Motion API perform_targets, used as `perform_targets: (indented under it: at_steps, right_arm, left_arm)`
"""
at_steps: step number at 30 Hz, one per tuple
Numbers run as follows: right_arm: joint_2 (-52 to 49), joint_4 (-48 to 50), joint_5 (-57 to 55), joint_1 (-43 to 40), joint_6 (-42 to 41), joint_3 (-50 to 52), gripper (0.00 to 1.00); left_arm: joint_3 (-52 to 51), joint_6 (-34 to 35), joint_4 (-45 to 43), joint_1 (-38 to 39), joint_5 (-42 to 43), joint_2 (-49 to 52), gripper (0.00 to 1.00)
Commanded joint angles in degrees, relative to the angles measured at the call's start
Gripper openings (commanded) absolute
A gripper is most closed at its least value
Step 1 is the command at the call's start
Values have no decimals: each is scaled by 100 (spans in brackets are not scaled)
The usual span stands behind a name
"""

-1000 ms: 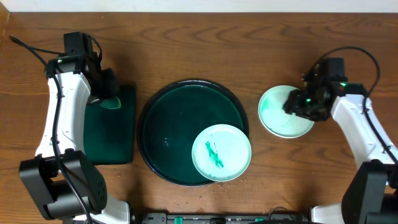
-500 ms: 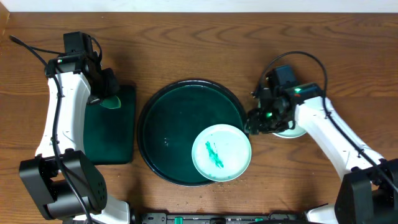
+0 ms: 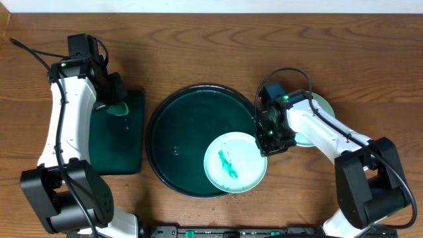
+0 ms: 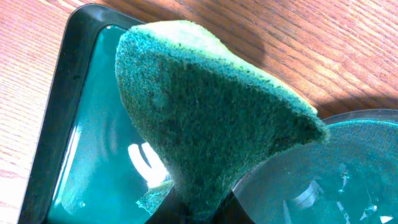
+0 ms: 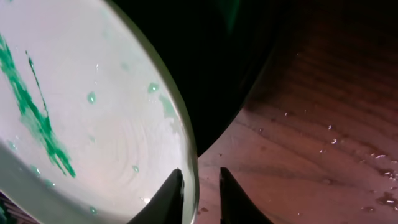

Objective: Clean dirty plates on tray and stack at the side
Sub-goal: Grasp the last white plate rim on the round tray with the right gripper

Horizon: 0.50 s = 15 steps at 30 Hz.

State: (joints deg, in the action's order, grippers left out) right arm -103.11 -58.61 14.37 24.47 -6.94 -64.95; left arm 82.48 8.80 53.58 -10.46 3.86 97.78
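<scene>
Right claw (image 5: 200,174) closing, fingers astride the rim of the smeared plate (image 5: 81,124). The plate lies on the tray (image 3: 178,125), mostly left of the claw. Second plate (image 3: 322,104) on the table, behind the claw under the arm. Left claw (image 3: 116,99) grasping a sponge (image 4: 205,118).

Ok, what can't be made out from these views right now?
- Side plate: overhead, the right arm covers most of it; whether it is a stack is unclear.
- Left gripper: left wrist view, the sponge partly hides its fingers.
- Smeared plate: right wrist view, cut off by the frame's edges.
</scene>
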Motion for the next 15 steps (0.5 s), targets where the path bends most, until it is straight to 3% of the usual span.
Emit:
perform_targets:
  at_steps: [1,3,6,15]
  right_arm:
    - [-15,92,-66,42,61,-76,11]
    - [-11,249,22,74,61,-81,1]
    - [-4,658,289,177,0,-138,1]
    - [-15,2039,337,533,-1215,-654,1]
  left_arm:
    - [-52,31,-7,-24,-92,33,8]
    - [-52,31,-9,-24,-92,33,7]
    - [-52,31,-9,-24,-90,33,8]
    - [-52,33,-7,-22,-87,33,7]
